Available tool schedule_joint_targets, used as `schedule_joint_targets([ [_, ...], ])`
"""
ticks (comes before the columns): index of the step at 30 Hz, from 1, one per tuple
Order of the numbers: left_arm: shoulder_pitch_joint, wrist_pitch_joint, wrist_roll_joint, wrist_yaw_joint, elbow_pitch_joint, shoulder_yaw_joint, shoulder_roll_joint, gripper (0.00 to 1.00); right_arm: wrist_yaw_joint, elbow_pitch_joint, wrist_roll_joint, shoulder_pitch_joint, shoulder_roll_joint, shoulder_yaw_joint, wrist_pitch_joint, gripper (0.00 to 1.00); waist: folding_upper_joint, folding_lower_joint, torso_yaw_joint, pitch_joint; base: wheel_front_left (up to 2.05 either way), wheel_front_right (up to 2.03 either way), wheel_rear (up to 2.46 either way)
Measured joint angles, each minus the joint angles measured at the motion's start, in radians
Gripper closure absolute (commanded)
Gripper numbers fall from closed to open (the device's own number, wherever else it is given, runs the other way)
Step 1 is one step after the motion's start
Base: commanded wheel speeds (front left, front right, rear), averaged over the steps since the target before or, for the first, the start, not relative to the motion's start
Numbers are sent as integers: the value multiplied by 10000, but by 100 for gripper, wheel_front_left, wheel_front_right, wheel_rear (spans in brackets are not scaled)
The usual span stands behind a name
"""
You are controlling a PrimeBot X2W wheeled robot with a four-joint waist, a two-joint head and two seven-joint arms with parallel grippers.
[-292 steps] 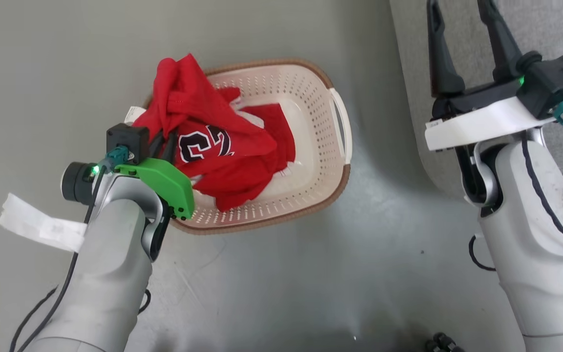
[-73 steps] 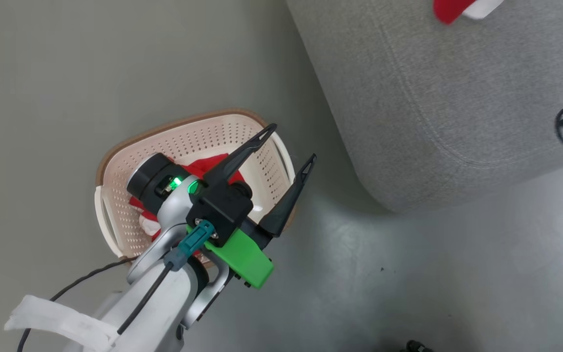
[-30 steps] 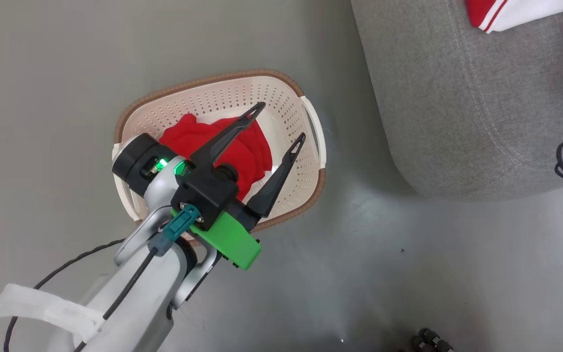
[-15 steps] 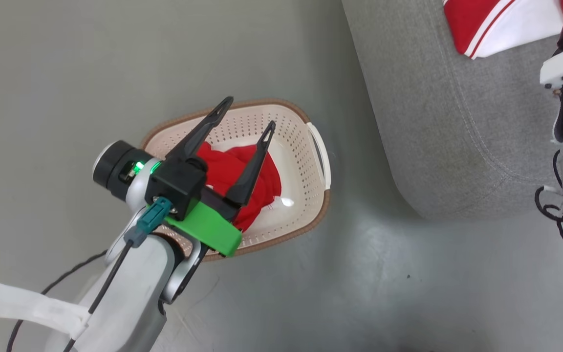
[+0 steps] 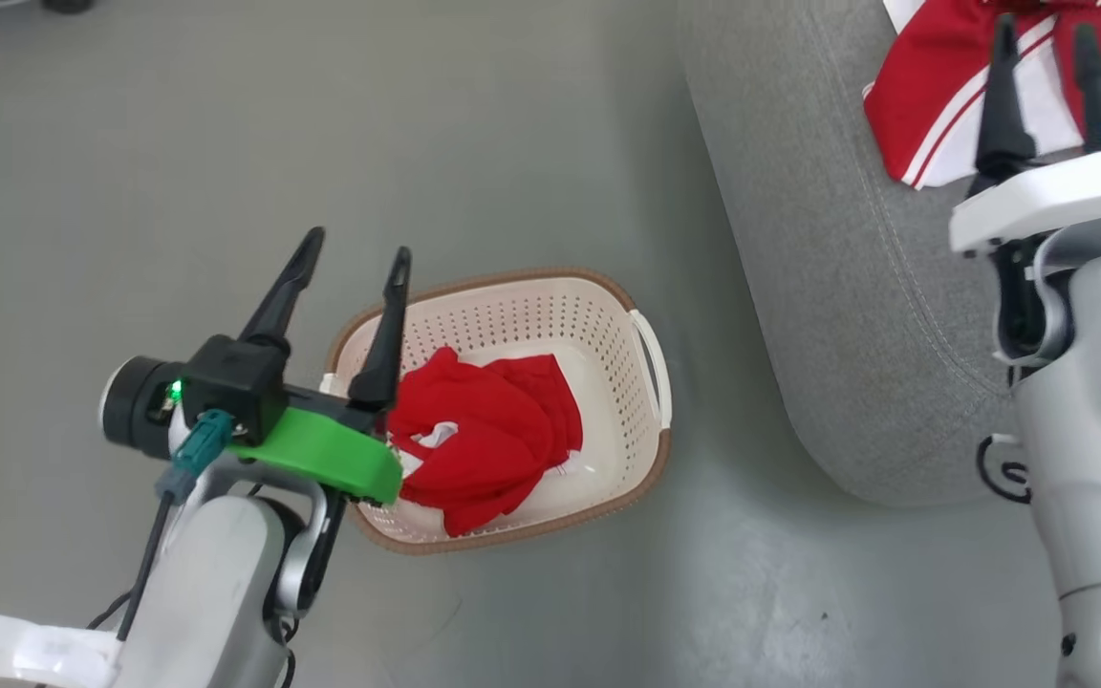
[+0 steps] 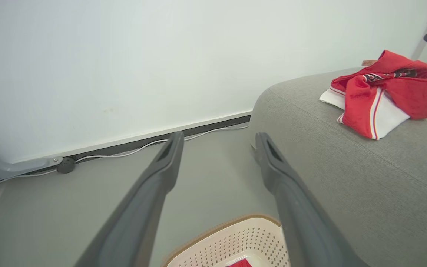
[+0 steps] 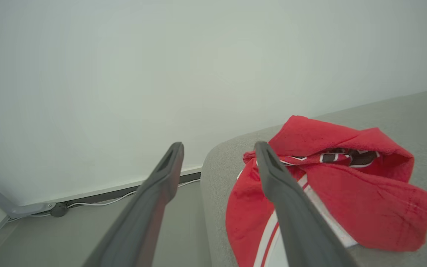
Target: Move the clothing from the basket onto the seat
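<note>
Red garment (image 5: 928, 96) on the seat (image 5: 818, 287); second garment (image 5: 484, 435) in the basket (image 5: 550, 315).

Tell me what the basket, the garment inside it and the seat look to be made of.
Basket: looks like moulded plastic, cream and slightly glossy, with rows of punched holes; brown rim has a woven look.
Garment: soft red fabric, matte, crumpled into folds.
Seat: grey woven upholstery, matte, with a stitched seam.
</note>
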State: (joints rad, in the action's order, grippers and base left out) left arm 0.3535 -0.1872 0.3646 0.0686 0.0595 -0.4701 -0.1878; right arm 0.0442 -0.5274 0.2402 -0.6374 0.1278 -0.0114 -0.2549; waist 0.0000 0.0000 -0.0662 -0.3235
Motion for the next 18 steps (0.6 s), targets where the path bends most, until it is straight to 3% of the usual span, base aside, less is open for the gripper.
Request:
schedule_joint_targets([
  [18, -1166, -165, 382, 328, 397, 1135, -71, 0, 290, 894, -525, 1863, -397, 1127, 0, 0, 0, 0, 346, 1430, 0, 0, 0],
])
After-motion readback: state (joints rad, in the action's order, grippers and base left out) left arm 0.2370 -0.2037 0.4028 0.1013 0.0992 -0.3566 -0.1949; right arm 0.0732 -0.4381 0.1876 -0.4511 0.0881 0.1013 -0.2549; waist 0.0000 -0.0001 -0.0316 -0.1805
